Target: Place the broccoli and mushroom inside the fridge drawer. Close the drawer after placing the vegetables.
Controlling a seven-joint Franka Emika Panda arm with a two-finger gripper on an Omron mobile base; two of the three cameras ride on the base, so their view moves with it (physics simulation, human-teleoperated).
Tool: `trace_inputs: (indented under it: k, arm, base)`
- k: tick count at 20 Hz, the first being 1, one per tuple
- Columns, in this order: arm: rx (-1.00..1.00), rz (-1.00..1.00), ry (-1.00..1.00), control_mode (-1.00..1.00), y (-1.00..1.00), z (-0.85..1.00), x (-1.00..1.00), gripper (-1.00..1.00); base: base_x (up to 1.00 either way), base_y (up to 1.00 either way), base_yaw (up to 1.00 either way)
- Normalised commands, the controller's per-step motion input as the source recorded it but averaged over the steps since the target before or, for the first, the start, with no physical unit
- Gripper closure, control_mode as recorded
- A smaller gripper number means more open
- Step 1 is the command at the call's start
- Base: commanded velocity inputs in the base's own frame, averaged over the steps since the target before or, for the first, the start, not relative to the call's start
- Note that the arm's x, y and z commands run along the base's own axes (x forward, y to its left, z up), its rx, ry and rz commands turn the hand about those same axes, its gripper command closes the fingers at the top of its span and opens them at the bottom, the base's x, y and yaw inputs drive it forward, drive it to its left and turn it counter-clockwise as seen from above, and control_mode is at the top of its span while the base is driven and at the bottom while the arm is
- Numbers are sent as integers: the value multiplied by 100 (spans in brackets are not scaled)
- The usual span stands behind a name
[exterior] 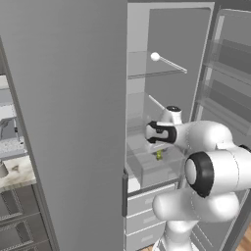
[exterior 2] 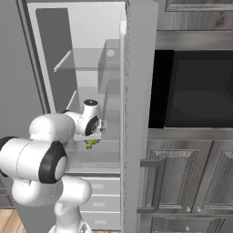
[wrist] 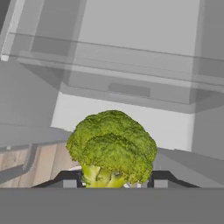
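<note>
No legible text, labels, brand marks, numbers or signs observed on any surface in the three views. Fridge panels, shelves, cabinet fronts and the arm's casing all appear plain and unmarked.

Broccoli [wrist: 111,146]: bright yellow-green floret, pale green stalk. Fridge drawer [exterior: 147,169]: translucent greyish-white. Cabinet doors [exterior 2: 182,182]: grey wood grain. Oven [exterior 2: 195,88]: black.

Kitchen: open fridge [exterior: 73,122], wall oven [exterior 2: 195,88], cabinets [exterior 2: 182,177].
</note>
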Motion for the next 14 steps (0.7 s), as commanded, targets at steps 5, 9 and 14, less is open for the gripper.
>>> trace_inputs:
  k: [5,9,14]
  arm:
    - [-2,0,0,-100,0,-45,0,100]
    - [-1,0,0,-100,2,-44,0,100]
    - [-3,0,0,-100,17,-62,-18,-100]
  base:
    - [0,0,0]
    - [0,0,0]
    - [0,0,0]
